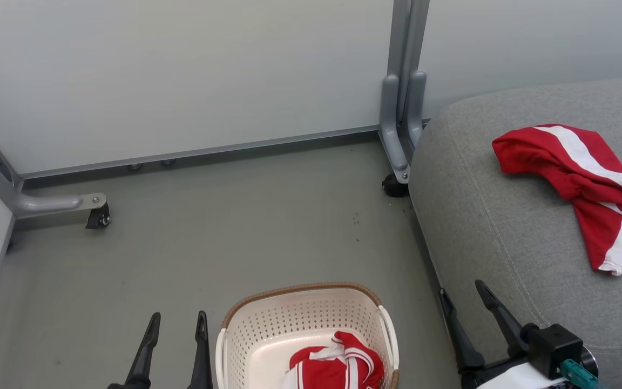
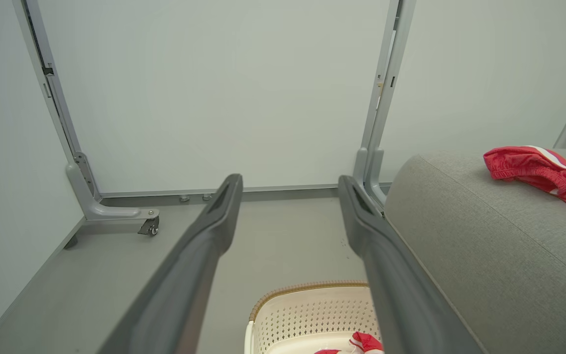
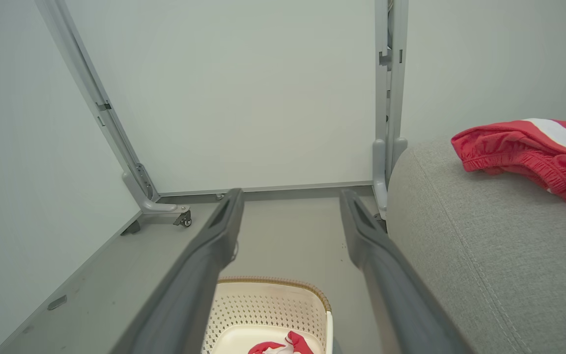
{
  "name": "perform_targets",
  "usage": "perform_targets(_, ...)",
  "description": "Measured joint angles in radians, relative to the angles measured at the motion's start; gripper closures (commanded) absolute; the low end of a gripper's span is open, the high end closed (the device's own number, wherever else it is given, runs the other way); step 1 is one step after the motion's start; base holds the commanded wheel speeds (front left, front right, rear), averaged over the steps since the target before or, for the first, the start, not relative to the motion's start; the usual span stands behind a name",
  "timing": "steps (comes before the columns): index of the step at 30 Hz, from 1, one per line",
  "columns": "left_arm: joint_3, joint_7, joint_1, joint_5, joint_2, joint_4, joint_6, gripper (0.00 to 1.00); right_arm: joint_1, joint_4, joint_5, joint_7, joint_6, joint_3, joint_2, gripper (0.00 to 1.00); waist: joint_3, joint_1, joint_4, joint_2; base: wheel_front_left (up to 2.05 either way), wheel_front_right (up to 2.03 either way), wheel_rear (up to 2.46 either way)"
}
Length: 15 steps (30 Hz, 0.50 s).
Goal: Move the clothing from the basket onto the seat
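An off-white perforated basket (image 1: 289,319) with a brown rim stands on the floor at the bottom centre, and a crumpled red and white garment (image 1: 338,364) lies in it. Red shorts with white stripes (image 1: 575,178) lie spread on the grey seat (image 1: 484,216) at the right. Left of the basket, my left gripper (image 1: 177,321) is open and empty. My right gripper (image 1: 462,294) is open too, at the seat's front edge, right of the basket. In the wrist views the basket (image 2: 307,312) (image 3: 268,307) sits below the spread fingers and the shorts (image 2: 538,169) (image 3: 523,147) rest on the seat.
Pale partition panels (image 1: 181,70) on grey posts close off the back and left. A post foot with a caster (image 1: 97,216) stands at the left, and another (image 1: 394,183) sits beside the seat's corner. Grey floor (image 1: 208,232) lies between the panels and the basket.
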Motion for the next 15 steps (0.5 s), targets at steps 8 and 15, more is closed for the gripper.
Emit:
perform_targets(8,-0.013,0.0,-0.016,0.0,0.0,0.007,-0.005,0.0,-0.008,-0.004,-0.006,0.0,0.0,-0.013,-0.002,0.0,0.048,0.0,0.005,0.0,0.0,0.0,0.0)
perform_targets(15,-0.031,0.0,-0.124,0.02,0.0,0.027,-0.035,0.0,-0.088,-0.037,-0.005,0.0,0.0,-0.055,-0.012,0.0,0.141,0.0,0.008,0.0,0.0,0.0,0.0)
